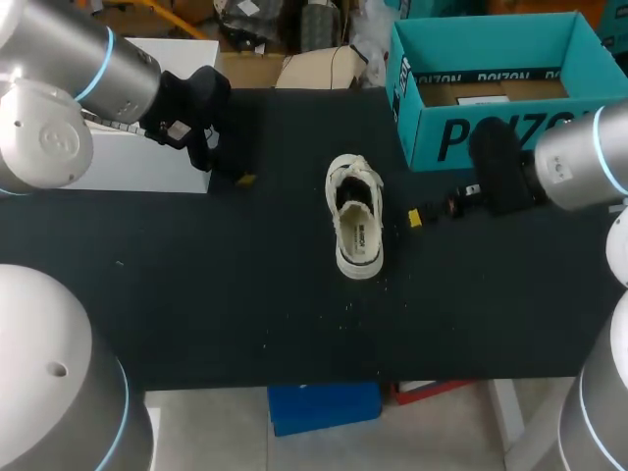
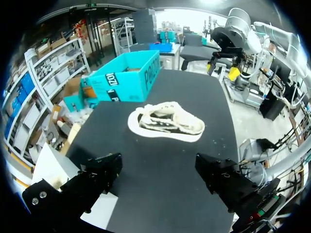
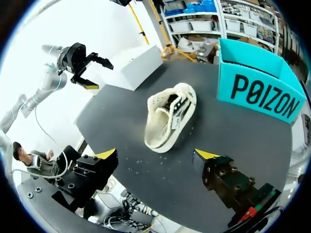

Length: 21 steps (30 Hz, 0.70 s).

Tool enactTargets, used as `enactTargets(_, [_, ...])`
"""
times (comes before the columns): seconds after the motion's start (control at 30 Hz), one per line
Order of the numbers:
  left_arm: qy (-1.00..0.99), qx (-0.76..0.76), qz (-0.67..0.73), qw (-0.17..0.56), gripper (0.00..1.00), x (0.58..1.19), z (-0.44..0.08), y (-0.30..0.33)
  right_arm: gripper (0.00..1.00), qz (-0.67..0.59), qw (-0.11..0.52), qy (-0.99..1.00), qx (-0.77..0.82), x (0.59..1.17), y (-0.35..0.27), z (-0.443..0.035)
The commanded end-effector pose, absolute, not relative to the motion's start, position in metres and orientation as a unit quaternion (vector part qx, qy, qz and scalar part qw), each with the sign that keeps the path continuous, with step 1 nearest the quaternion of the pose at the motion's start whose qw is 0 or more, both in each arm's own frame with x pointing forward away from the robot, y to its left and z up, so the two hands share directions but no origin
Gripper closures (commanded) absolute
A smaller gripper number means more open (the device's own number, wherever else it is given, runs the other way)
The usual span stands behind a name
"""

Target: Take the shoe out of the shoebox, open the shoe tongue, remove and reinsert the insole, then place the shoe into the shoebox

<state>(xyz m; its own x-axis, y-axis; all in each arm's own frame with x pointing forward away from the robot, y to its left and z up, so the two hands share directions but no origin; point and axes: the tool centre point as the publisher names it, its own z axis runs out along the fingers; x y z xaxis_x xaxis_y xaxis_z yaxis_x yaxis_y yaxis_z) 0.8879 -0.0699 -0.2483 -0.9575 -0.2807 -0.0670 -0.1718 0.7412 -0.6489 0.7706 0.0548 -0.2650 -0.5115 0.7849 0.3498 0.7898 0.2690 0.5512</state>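
Black table [image 1: 196, 294]. Teal shoebox [image 1: 491, 137] stands open at the far right corner. White shoe [image 1: 357, 231] lies on the table near the middle, out of the box and apart from it. Left gripper [image 2: 158, 165] at far left, fingers apart, holding nothing. Right gripper [image 3: 156, 154] just right of the shoe, fingers apart, holding nothing.

White shoe [image 1: 357, 228] upright on table, near open teal shoebox [image 1: 491, 83]

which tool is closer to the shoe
Right. The right tool sits just beside the shoe, on the shoebox side; the left tool is farther off, near the white box.
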Motion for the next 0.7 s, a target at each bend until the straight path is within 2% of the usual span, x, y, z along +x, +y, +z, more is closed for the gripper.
enactTargets(0.03, [0.929, -0.123, -0.338, 0.082, 0.0, 0.887, -0.249, -0.07, 0.0, -0.243, -0.008, -0.805, -0.541, 0.791, 0.069, -0.261])
enactTargets(0.27, [0.929, -0.123, -0.338, 0.082, 0.0, 0.887, -0.249, -0.07, 0.0, -0.039, -0.058, -0.814, -0.577, 0.816, 0.078, -0.27])
enactTargets(0.7, [0.929, -0.123, -0.338, 0.082, 0.0, 0.887, -0.249, -0.07, 0.0, -0.039, -0.058, -0.814, -0.577, 0.816, 0.078, -0.27])
